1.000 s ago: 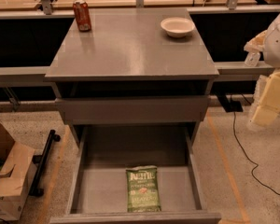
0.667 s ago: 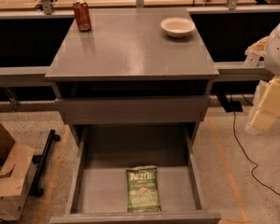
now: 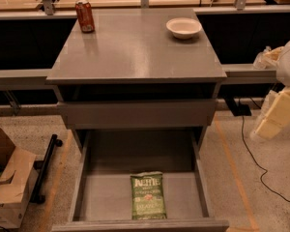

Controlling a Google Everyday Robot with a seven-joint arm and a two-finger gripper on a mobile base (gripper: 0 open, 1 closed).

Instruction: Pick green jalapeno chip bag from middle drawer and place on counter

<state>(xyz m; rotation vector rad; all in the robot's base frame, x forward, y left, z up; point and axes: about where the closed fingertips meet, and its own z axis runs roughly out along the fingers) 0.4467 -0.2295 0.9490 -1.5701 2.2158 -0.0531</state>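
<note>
The green jalapeno chip bag (image 3: 148, 195) lies flat on the floor of the open middle drawer (image 3: 101, 197), near its front wall, with the white logo panel toward the back. The grey counter (image 3: 135, 47) is the top slab of the cabinet above. My gripper (image 3: 274, 115), cream-coloured, hangs at the right edge of the view, beside the cabinet at about the height of the shut upper drawer. It is well to the right of the bag, above it and apart from it. Nothing shows in it.
A red soda can (image 3: 84, 16) stands at the counter's back left and a white bowl (image 3: 183, 27) at its back right. A shut drawer front (image 3: 135, 114) sits above the open drawer. A cardboard box (image 3: 7, 182) and a black cable (image 3: 253, 163) lie on the floor.
My gripper has drifted slightly down and to the left at the right edge. The bag, drawer, can and bowl have not moved.
</note>
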